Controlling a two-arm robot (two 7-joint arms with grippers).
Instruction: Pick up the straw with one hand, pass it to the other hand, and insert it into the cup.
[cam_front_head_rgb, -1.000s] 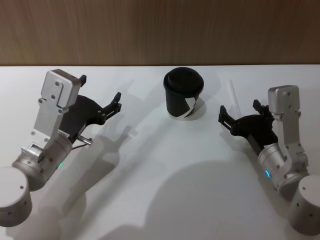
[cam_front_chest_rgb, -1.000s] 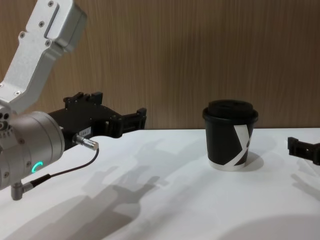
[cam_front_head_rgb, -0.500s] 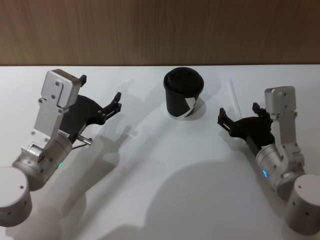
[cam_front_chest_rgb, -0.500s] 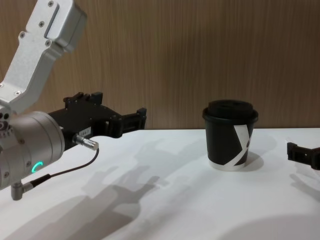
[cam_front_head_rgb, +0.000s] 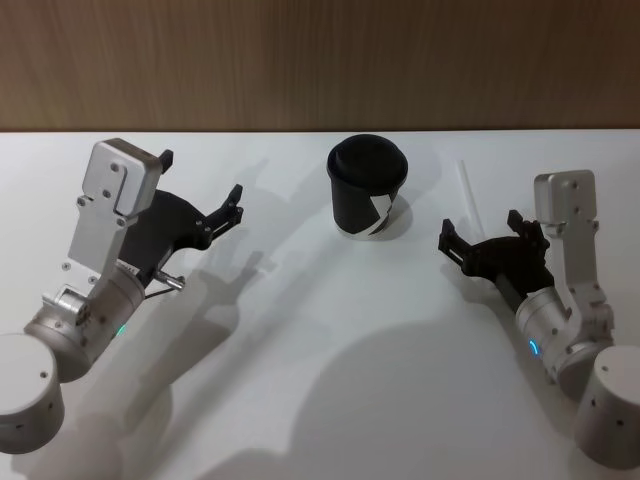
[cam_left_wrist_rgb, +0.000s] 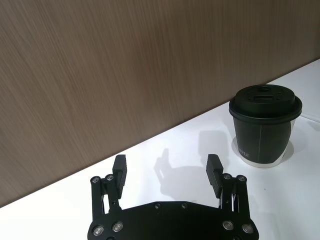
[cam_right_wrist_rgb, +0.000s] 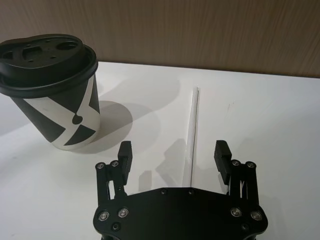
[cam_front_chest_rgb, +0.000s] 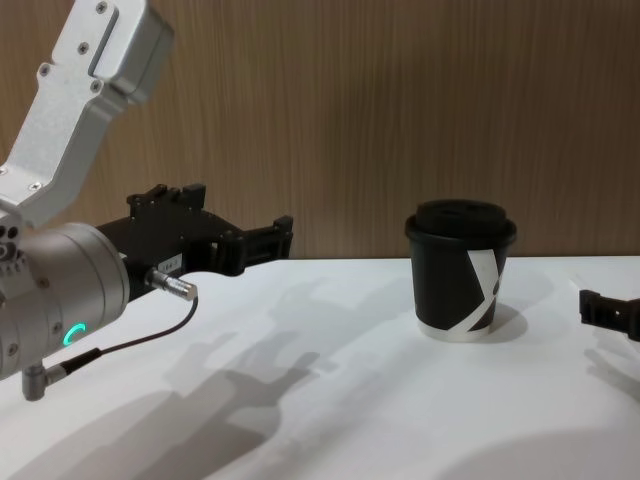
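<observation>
The black cup (cam_front_head_rgb: 367, 195) with its domed lid and white stripe stands at the middle back of the white table (cam_front_head_rgb: 330, 330). The thin white straw (cam_front_head_rgb: 467, 192) lies flat to the cup's right, pointing away from me. My right gripper (cam_front_head_rgb: 480, 228) is open just over the straw's near end. In the right wrist view the straw (cam_right_wrist_rgb: 193, 125) runs between that gripper's (cam_right_wrist_rgb: 173, 152) spread fingers, with the cup (cam_right_wrist_rgb: 55, 90) off to one side. My left gripper (cam_front_head_rgb: 200, 178) hangs open above the table, left of the cup, holding nothing. The left wrist view shows the left gripper (cam_left_wrist_rgb: 167, 167) and the cup (cam_left_wrist_rgb: 265, 125).
A wooden wall (cam_front_head_rgb: 320, 60) closes off the table's far edge behind the cup. The arms cast shadows on the white top. In the chest view the left arm (cam_front_chest_rgb: 60, 280) looms large at the left, and a right fingertip (cam_front_chest_rgb: 610, 312) shows at the right edge.
My right gripper has stayed in place near the straw's end, still open. The left arm, cup and straw have not moved.
</observation>
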